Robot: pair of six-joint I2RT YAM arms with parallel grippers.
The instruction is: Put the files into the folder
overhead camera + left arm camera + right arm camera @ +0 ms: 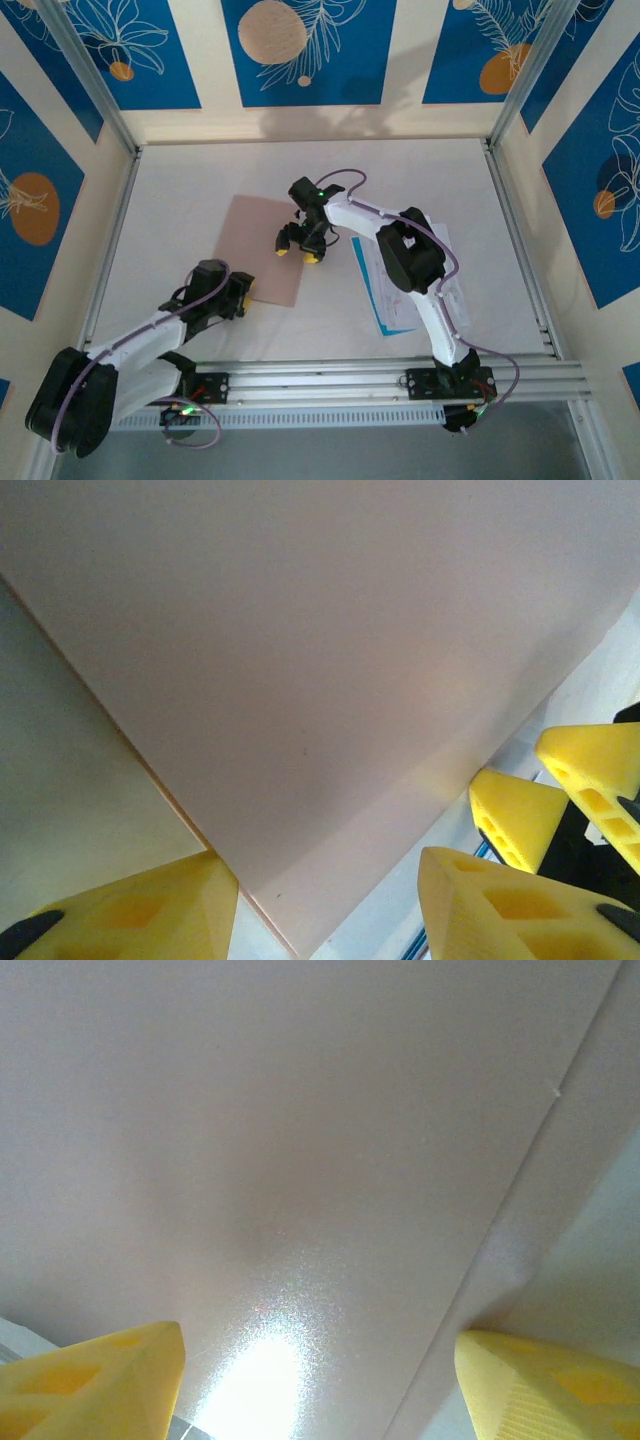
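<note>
step rn: looks like getting the folder (255, 235) open, prob by its cover, so the files (392, 300) can go in. My guess only, nothing's lifted yet.
left pincer (243, 292): jaws partway open, holding nothing. In its wrist view the folder's near corner pokes in between the two yellow fingers (140, 910).
right pincer (297, 254): jaws wide, holding nothing. It hovers at the folder's right edge, with the folder face spreading out ahead of it in its wrist view.
folder: flat on the table (180, 200), reaching away from the left pincer and off to the left of the right pincer.
files: on the table behind the right pincer, under that arm, well apart from the folder.
how to do it well imo: left should nip just the top leaf at that corner, not both leaves, or the folder comes up shut. Go slow and low; thin card slips or creases easily. Right could pin the bottom leaf or slide under the raised edge. Open it wide before fetching the sheets.
can't tell: whether the left fingers touch the card or just straddle it.
can't tell #2: the diagonal line in the right wrist view might be the cover's edge over the lower leaf, or a crease.
hidden: most of the files sit under the right arm, so no sheet count. Glare also washes out the card in front of the right pincer.
</note>
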